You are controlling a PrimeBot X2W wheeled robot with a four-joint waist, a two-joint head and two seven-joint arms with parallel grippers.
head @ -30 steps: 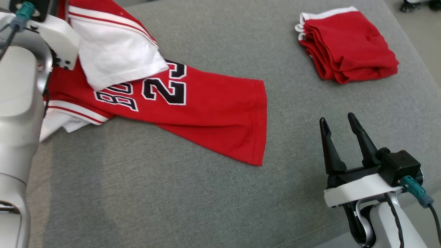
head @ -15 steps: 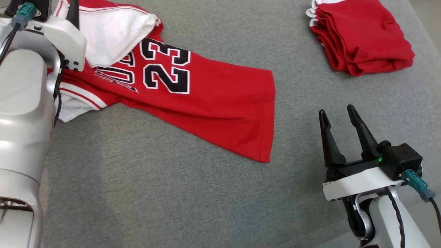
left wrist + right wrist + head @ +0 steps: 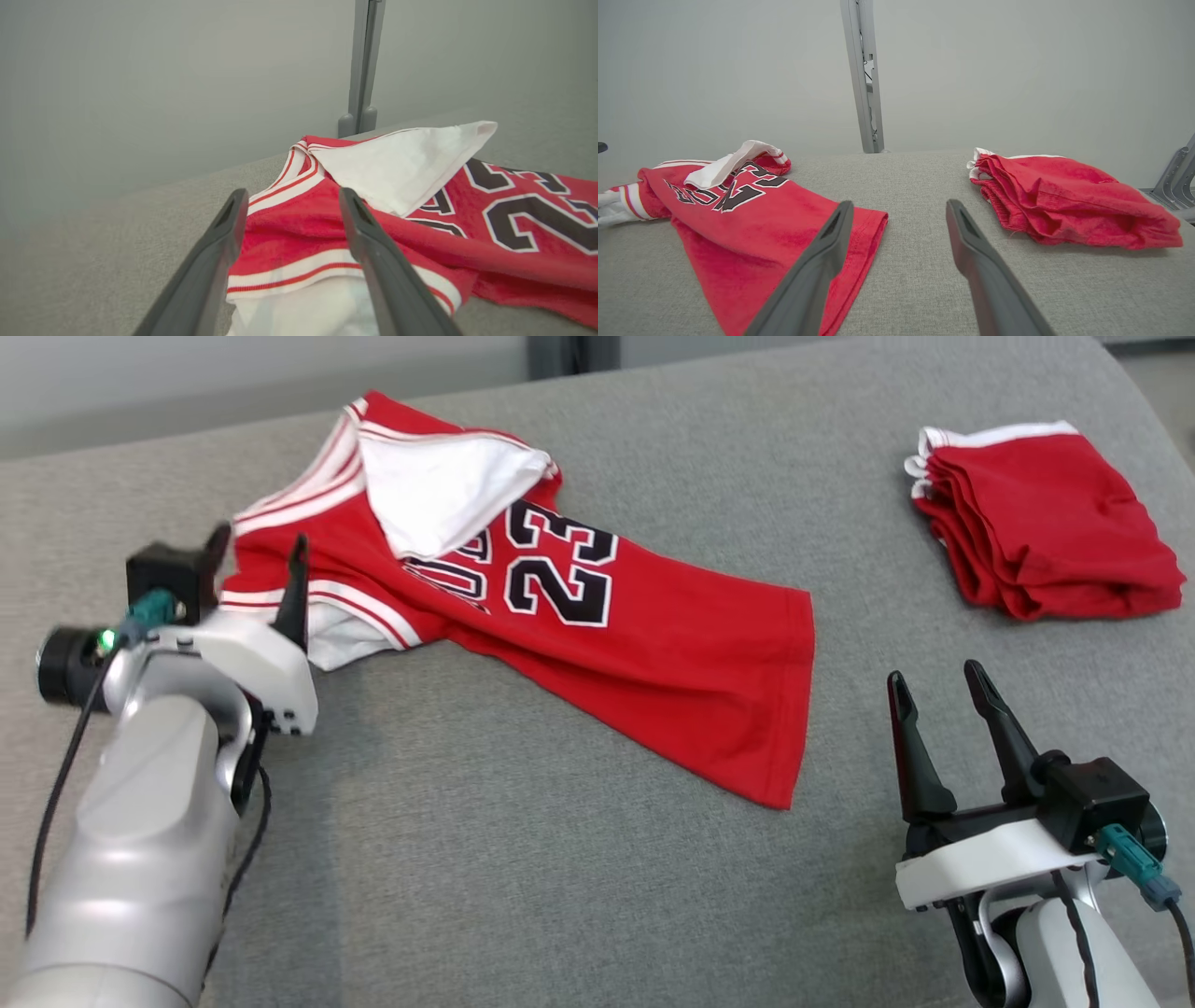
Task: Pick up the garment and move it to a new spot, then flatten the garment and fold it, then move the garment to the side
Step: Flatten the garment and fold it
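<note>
The garment (image 3: 653, 644) is a red jersey with white trim and a black 23, lying crumpled on the grey padded surface (image 3: 467, 859), its hem toward the right. A white flap is turned over its upper end. My left gripper (image 3: 260, 546) is open at the jersey's striped shoulder end, holding nothing. In the left wrist view the left gripper (image 3: 293, 193) has the garment (image 3: 467, 252) lying beyond and below its spread fingers. My right gripper (image 3: 935, 674) stands open at the lower right, clear of the hem. The right wrist view shows the right gripper (image 3: 900, 204) and the garment (image 3: 752, 233) to its left.
A folded pile of red shorts (image 3: 1046, 551) with a white band lies at the far right, also the shorts (image 3: 1064, 200) in the right wrist view. A grey post (image 3: 864, 74) stands behind the surface. Bare grey surface stretches along the front.
My left gripper has opened and let go of the garment's shoulder end, then drawn back from it. The head camera has shifted. The right gripper stays open.
</note>
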